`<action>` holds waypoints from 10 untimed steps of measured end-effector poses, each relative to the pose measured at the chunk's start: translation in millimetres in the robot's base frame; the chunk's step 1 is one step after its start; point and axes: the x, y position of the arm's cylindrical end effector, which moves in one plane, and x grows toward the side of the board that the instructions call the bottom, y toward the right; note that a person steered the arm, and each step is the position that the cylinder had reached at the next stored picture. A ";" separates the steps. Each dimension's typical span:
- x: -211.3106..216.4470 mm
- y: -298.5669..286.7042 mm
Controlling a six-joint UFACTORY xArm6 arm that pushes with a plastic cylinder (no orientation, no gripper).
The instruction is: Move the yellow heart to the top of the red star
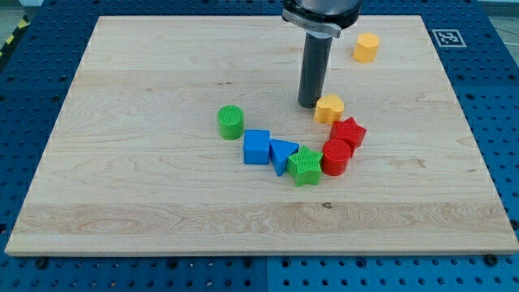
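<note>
Camera view gives you no fingers to judge, only a rod: my tip (309, 105) sits just left of the yellow heart (328, 108), about touching it. The heart lies directly above the red star (349, 130), nearly against it. Below the star curve a red cylinder (336, 157), green block (306, 166), blue triangle (282, 154), blue cube (256, 147) on the wooden surface (146, 97).
</note>
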 end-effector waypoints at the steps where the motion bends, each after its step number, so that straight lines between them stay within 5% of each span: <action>1: 0.0 7.9; 3: 0.5 23.6; 6: -2.7 -42.9; 10: -24.3 -59.5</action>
